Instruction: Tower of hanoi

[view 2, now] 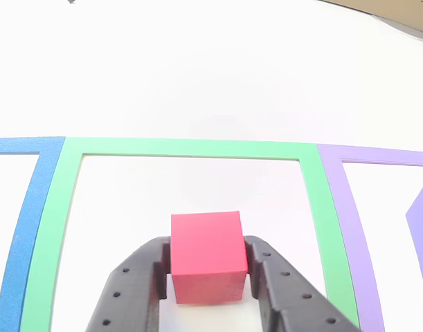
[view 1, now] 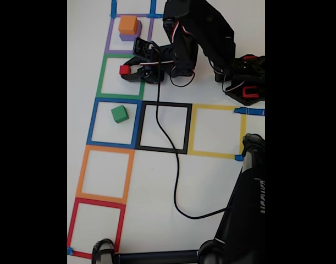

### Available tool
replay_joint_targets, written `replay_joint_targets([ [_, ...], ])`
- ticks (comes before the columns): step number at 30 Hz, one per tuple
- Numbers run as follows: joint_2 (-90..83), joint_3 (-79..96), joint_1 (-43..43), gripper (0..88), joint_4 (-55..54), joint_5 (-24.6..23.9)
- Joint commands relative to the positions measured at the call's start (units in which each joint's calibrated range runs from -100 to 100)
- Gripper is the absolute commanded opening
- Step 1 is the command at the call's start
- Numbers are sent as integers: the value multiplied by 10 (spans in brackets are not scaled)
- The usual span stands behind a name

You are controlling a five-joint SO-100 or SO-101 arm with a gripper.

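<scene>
A small red cube (view 1: 124, 70) sits between the black fingers of my gripper (view 1: 126, 71), inside the green taped square (view 1: 101, 77). The other view, from just behind the jaws, shows the gripper (view 2: 208, 247) shut on the red cube (view 2: 205, 257), with the green square's (view 2: 190, 148) far side ahead. Whether the cube touches the table I cannot tell. An orange cube (view 1: 128, 24) rests on a purple cube (view 1: 130, 36) in the purple square (view 1: 110, 38). A green cube (view 1: 119, 114) lies in the blue square (view 1: 93, 124).
Black (view 1: 188, 129), yellow (view 1: 217, 108), orange (view 1: 82, 170) and red (view 1: 74, 220) taped squares lie on the white table. A black cable (view 1: 176, 176) runs from the arm across the black square. A black stand (view 1: 247, 203) occupies the lower right.
</scene>
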Motion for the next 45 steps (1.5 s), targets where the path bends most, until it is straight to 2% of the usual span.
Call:
replay_joint_targets([
  [1,-141,21,-7,34,95,4],
  [6,-327,32,-14,35,284,4],
  [14,-604,-33,-34,34,648,4],
  [21,-717,-224,-84,33,985,4],
  [24,-723,-368,-107,36,1152,4],
  [28,-712,-542,-149,31,1316,4],
  [30,-716,-597,-168,31,1366,4],
  [37,-721,-740,-242,31,1518,-47],
  [42,-745,-688,-257,29,1517,-25],
  [45,-768,-587,-256,29,1445,4],
])
